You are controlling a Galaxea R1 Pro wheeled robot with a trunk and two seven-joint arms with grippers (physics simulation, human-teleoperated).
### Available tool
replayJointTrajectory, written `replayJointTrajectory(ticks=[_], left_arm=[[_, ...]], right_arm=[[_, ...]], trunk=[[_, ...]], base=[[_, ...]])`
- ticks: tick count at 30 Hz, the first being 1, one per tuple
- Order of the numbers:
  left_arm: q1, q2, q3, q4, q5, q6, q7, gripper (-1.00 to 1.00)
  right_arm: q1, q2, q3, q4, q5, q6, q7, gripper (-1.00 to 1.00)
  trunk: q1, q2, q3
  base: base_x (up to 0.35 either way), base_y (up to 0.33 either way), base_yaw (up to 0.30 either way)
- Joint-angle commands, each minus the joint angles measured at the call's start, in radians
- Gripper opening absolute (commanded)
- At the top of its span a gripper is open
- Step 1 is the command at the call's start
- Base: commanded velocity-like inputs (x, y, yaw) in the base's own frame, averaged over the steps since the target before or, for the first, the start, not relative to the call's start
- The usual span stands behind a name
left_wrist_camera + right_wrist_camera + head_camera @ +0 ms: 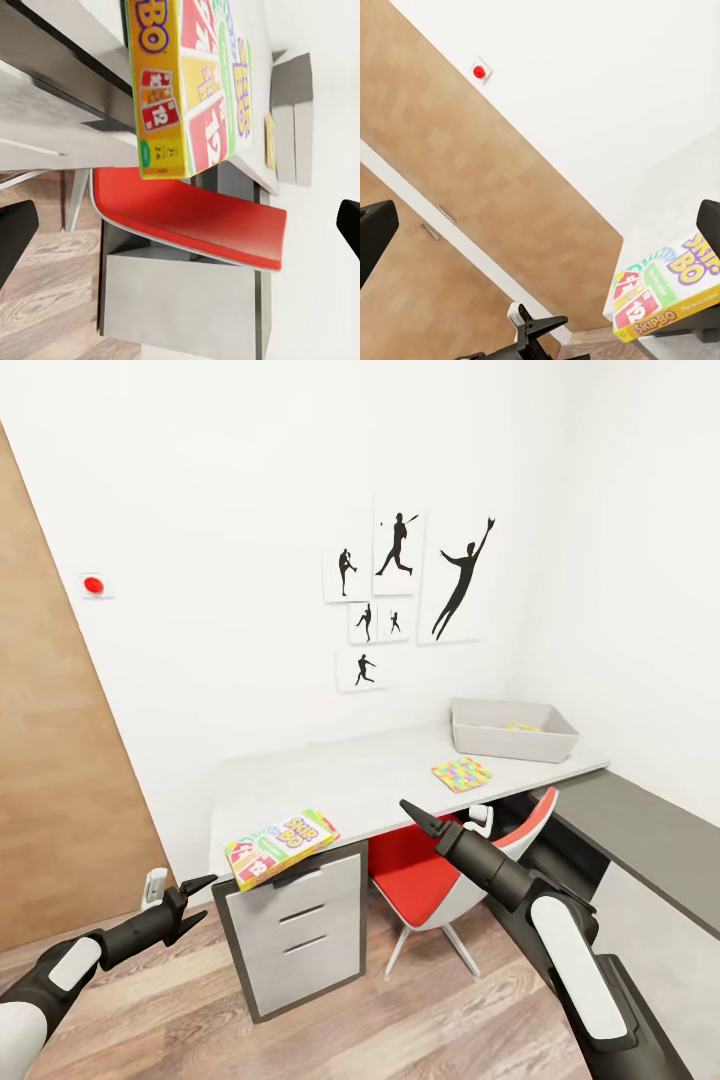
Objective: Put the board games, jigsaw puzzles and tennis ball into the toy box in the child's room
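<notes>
An orange-green Skip-Bo board game lies on the table, overhanging its front left corner. It also appears close up in the left wrist view and in the right wrist view. One jigsaw puzzle lies flat in front of the pale grey toy box at the table's far right. A yellowish flat piece rests inside the box. My left gripper hangs open, low and left of the game. Open too, my right gripper hovers over the chair. The tennis ball and bed are out of view.
A red chair is tucked under the table beside a grey drawer unit. A lower dark grey cabinet runs along the right wall. A wooden door stands at the left, over wood-plank floor.
</notes>
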Motion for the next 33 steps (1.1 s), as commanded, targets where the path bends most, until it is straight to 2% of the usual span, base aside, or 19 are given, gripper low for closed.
replayJointTrajectory(ticks=[1,8,19,33], left_arm=[[-0.001,0.000,0.003,0.000,0.001,0.006,-0.001,1.00],[-0.001,0.000,0.003,0.000,0.001,0.006,-0.001,1.00],[-0.001,-0.001,0.003,0.000,0.001,0.006,-0.001,1.00],[-0.001,-0.002,0.003,0.000,0.001,0.006,-0.001,1.00]], right_arm=[[-0.001,0.000,0.000,0.000,-0.006,0.005,-0.001,1.00],[-0.001,0.000,0.001,0.000,-0.006,0.005,-0.001,1.00],[-0.001,0.000,0.002,0.000,-0.006,0.005,-0.002,1.00],[-0.001,0.000,0.002,0.000,-0.006,0.005,-0.002,1.00]], trunk=[[0.000,-0.001,-0.001],[0.000,-0.001,-0.001],[0.000,-0.001,-0.001],[0.000,-0.001,-0.001]], base=[[0.005,0.000,0.000],[0.032,0.001,0.000],[0.139,0.040,0.000],[0.014,0.004,0.000]])
